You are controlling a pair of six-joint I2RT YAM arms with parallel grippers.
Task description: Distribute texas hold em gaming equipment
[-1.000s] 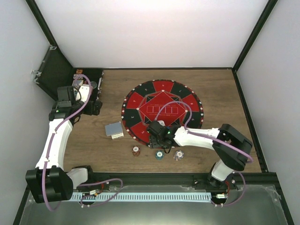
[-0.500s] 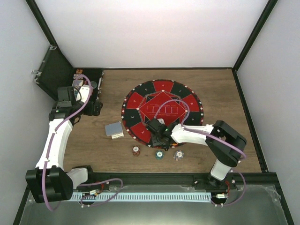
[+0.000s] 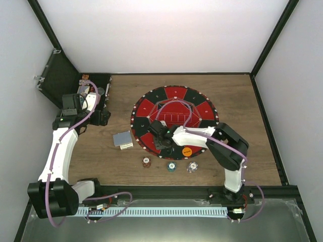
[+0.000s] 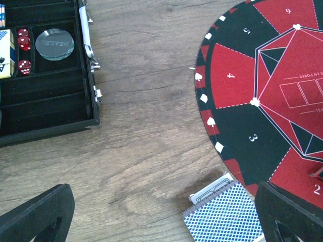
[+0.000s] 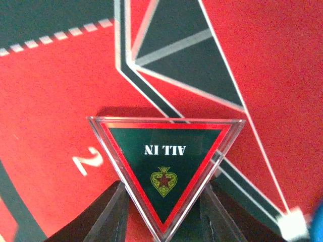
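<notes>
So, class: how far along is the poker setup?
Partly. Out: three chips and deck on the table, orange button on the mat. In hand: right claw straddles the ALL IN marker. Remaining: dealer button and dice sit in the case.

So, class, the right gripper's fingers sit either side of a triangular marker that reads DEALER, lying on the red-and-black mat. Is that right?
Not quite. The triangular marker between the fingers of the right gripper reads ALL IN, not DEALER, as the right wrist view shows. The rest holds: it lies on the red-and-black mat with a finger on either side.
</notes>
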